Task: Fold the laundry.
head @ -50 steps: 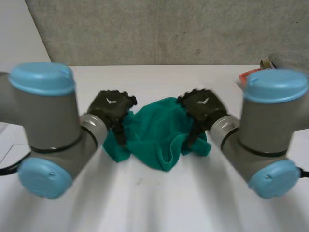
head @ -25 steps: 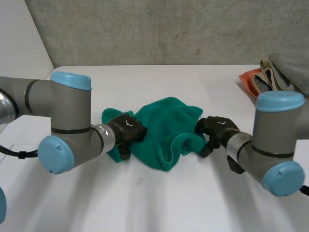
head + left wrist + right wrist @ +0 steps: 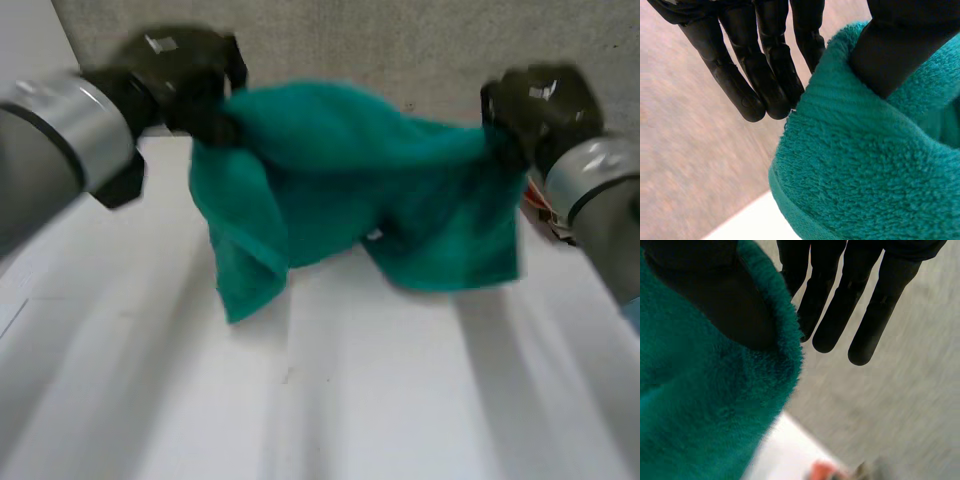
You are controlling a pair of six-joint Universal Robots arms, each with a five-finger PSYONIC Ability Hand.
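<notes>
Over the middle of the table (image 3: 300, 420) the green towel (image 3: 350, 190) hangs stretched between both hands, with its lower folds dangling close to the top. The left hand (image 3: 185, 75) and right hand (image 3: 535, 105) each pinch one end of the upper edge, thumb against straight fingers. It's a shallow grip, so I'd guess an end could slip out. The doubled-over left side could also fold crooked.
</notes>
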